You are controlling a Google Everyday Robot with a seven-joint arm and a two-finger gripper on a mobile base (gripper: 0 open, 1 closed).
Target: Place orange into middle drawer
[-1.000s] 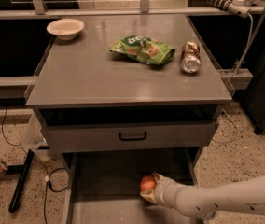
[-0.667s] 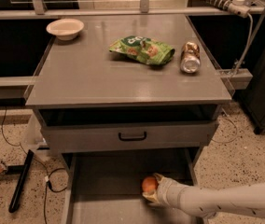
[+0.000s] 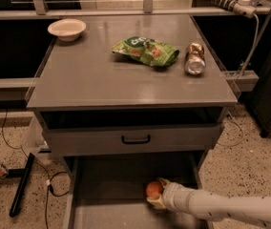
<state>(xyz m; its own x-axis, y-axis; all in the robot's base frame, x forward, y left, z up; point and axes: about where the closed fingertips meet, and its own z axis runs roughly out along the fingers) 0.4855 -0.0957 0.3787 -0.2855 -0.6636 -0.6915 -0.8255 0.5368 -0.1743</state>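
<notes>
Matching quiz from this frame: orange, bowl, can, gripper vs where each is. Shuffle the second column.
1 orange
2 bowl
3 can
4 gripper

A lying on its side, right of cabinet top
B reaching in from the right, at the orange
C far-left corner of cabinet top
D inside the open middle drawer

Pairs: 1-D, 2-C, 3-A, 4-B

Our one arm (image 3: 226, 210) stretches from the near right edge toward the left, low and almost level, its far end a little higher than the part at the edge. It is pale and rounded, and it ends in a lighter, thicker wrist (image 3: 174, 197). Beyond the wrist sits our gripper (image 3: 155, 192), tan-coloured and pointing left, low in the near part of the scene, just right of the middle.
</notes>
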